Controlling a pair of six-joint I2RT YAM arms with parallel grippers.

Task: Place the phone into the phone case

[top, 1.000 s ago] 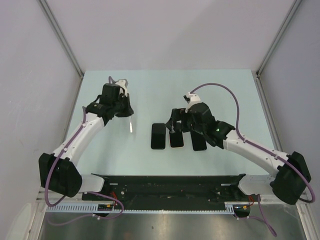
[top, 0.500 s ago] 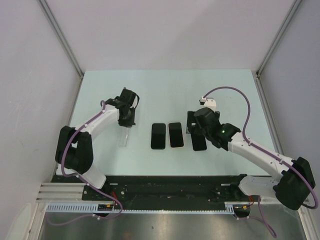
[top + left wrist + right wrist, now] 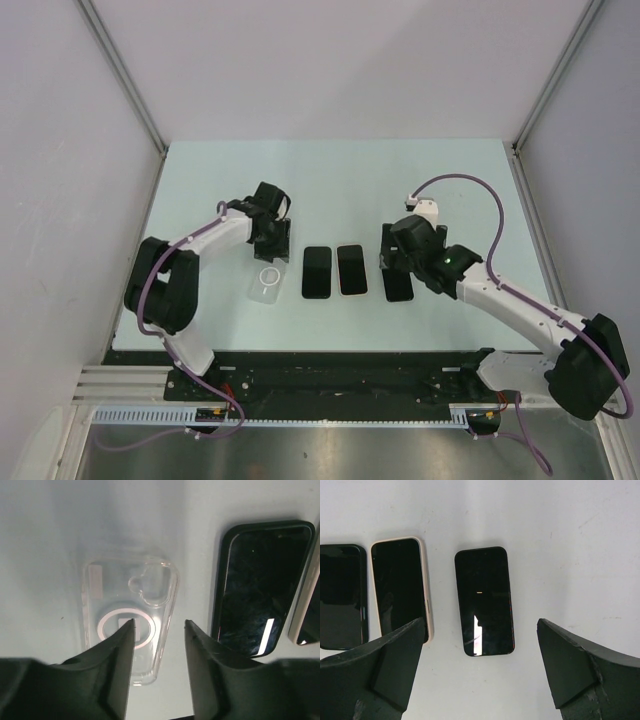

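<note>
A clear phone case [image 3: 268, 283] with a white ring lies flat on the table, left of a row of three phones. In the left wrist view the case [image 3: 129, 615] is under my left gripper [image 3: 159, 630], which is partly open with nothing between its fingers. The rightmost phone [image 3: 484, 600] is bare and black, screen up. My right gripper [image 3: 480, 625] hovers above it, wide open and holding nothing. From above, the left gripper [image 3: 270, 245] is just behind the case, and the right gripper [image 3: 393, 262] is over the bare phone [image 3: 398, 284].
A phone in a pink case [image 3: 351, 270] lies in the middle of the row and a phone in a black case [image 3: 316, 272] on its left, close to the clear case. Grey walls [image 3: 90, 150] close in the table on three sides.
My left gripper has swung right toward the phones and opened, letting go of the clear case, which now lies flat. The right gripper has moved right along the phone row and lower, to over the rightmost phone.
</note>
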